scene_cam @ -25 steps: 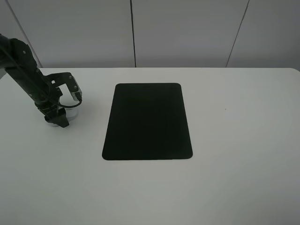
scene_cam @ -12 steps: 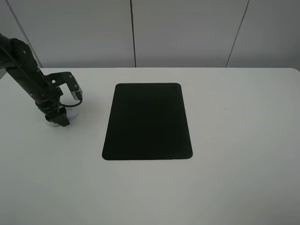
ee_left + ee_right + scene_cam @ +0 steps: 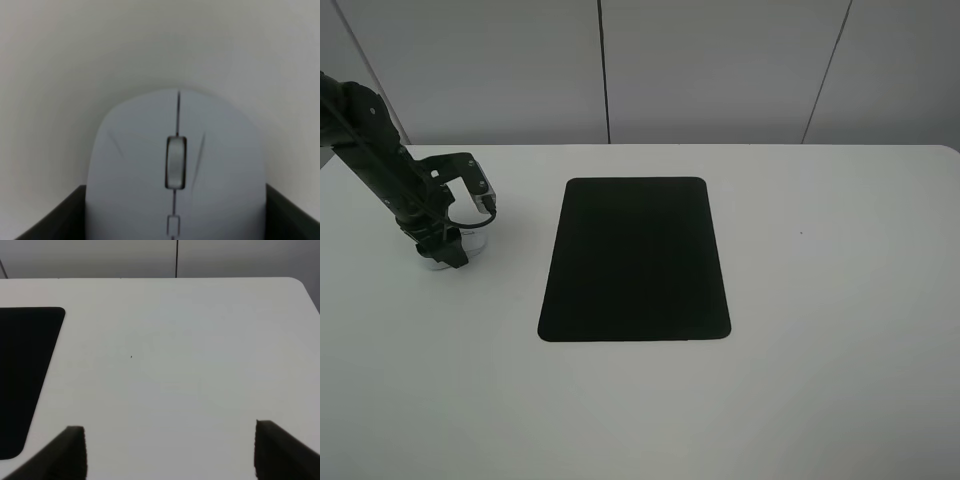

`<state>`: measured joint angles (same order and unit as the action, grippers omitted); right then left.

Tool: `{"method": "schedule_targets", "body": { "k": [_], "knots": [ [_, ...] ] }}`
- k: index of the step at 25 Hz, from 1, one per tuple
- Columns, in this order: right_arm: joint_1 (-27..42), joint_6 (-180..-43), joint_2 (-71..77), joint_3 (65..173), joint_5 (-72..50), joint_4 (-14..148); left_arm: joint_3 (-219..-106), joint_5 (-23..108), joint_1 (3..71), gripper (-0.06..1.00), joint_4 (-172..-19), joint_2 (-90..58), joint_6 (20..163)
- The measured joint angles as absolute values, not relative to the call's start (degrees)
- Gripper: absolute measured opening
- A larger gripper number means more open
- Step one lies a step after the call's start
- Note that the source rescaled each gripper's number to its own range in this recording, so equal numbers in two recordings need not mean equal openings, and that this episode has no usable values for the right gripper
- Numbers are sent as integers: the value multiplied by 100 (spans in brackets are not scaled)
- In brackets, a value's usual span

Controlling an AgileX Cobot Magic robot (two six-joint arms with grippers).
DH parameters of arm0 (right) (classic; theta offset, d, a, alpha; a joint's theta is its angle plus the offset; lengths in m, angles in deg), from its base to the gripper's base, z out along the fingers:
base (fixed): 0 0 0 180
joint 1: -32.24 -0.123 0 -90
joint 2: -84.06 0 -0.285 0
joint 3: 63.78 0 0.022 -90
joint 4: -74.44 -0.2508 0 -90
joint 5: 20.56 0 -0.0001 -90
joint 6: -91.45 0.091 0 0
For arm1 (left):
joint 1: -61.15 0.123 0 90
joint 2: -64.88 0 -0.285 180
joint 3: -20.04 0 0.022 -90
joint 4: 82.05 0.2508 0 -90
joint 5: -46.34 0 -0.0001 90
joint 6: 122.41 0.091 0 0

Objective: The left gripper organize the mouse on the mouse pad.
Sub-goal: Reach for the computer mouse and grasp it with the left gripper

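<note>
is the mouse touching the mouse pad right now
Apart. The exterior high view shows the mouse, under the left tool, separated from the mouse pad by bare white table.

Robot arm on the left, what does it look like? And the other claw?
The left arm is black, built of jointed links, with a black cable looping past a grey module by the wrist. The left gripper has black fingers. Of the right gripper only two dark fingertips show.

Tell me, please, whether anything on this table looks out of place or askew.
Only the mouse: it sits on the bare table left of the mouse pad, between the jaws of the left gripper, not on the pad. Nothing looks spilled or damaged.
</note>
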<state>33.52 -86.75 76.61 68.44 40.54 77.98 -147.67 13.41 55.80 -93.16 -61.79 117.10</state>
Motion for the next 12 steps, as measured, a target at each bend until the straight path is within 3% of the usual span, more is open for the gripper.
{"method": "schedule_targets", "body": {
  "k": [12],
  "knots": [
    [3352, -8675, 7661, 6844, 4054, 7798, -14767, 1402, 5580, 0, -9316, -6171, 11710]
  ]
}}
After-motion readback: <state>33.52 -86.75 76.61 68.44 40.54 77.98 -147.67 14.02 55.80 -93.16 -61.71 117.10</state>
